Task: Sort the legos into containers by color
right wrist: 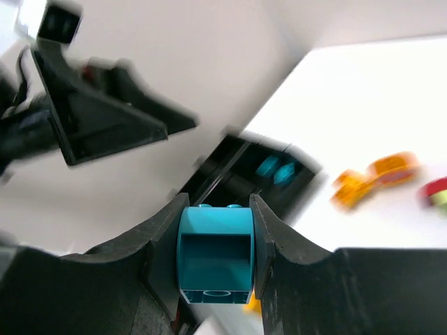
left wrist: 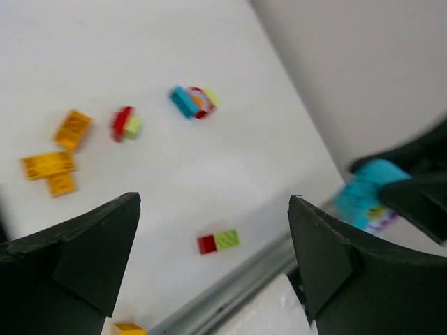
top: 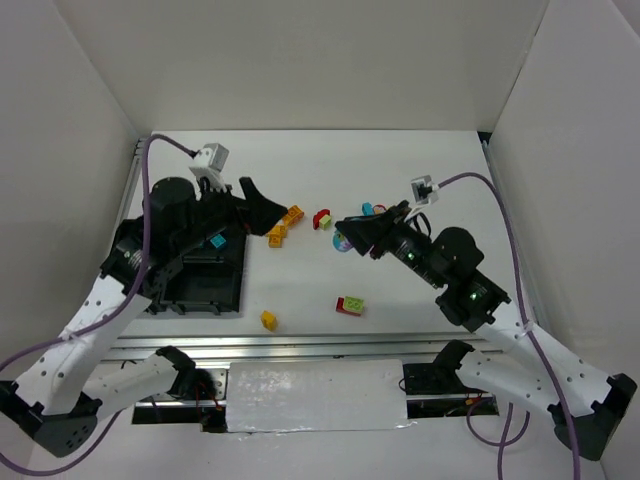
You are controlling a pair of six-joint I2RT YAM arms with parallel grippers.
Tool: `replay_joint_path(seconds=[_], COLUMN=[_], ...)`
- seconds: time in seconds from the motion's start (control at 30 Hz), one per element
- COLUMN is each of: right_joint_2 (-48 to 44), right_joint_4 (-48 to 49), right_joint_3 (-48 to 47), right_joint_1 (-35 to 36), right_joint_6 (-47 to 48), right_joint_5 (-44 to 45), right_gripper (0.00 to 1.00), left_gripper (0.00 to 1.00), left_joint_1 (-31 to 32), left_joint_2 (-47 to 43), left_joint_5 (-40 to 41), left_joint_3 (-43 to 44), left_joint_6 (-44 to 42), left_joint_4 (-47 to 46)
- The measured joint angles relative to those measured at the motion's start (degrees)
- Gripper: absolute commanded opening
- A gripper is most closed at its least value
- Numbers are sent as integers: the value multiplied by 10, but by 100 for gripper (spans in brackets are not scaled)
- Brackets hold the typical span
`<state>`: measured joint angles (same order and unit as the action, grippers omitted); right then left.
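Right hand (top: pixel 346 234) is partly closed on a cyan brick (right wrist: pixel 215 244), pinched between both fingers and held off the table (top: pixel 420 170). Ahead of it sits the black tray (right wrist: pixel 230 159), with two more cyan bricks (right wrist: pixel 276 169) in one compartment. Left hand (left wrist: pixel 213 202) gapes wide and empty. Orange bricks (left wrist: pixel 59 157) lie ahead to its left, and a red-and-green brick (left wrist: pixel 218 241) lies straight in front.

Orange bricks (top: pixel 283 228), a red-and-green brick (top: pixel 350 305) and a yellow brick (top: pixel 269 320) are scattered on the counter (top: pixel 400 170) beside the black four-compartment tray (top: pixel 200 290), in which cyan bricks (right wrist: pixel 276 169) are lodged, while a lone cyan brick (right wrist: pixel 215 255) is clamped in the right claw (right wrist: pixel 216 209).
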<state>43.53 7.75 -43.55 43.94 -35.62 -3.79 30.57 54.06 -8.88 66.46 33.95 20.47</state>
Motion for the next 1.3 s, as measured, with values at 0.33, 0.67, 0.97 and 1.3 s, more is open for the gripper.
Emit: replay_joint_path(seconds=[0.33, 0.67, 0.97, 1.3], right_joint_2=[334, 597, 591, 559], right_joint_4=[38, -38, -54, 129], right_joint_3=[-309, -458, -454, -376], right_joint_1=[-240, -282, -272, -215], right_joint_6=[62, 30, -66, -190], right_joint_5=[-146, -272, -342, -492], right_gripper=[0, 0, 0, 0], left_gripper=[99, 99, 99, 100], left_joint_1=[-199, -204, -189, -159], left_joint_2=[256, 283, 296, 356], left_joint_5=[138, 136, -166, -411], left_joint_3=[231, 229, 180, 199], left_joint_6=[1, -40, -98, -122], left_joint_4=[146, 230, 182, 79])
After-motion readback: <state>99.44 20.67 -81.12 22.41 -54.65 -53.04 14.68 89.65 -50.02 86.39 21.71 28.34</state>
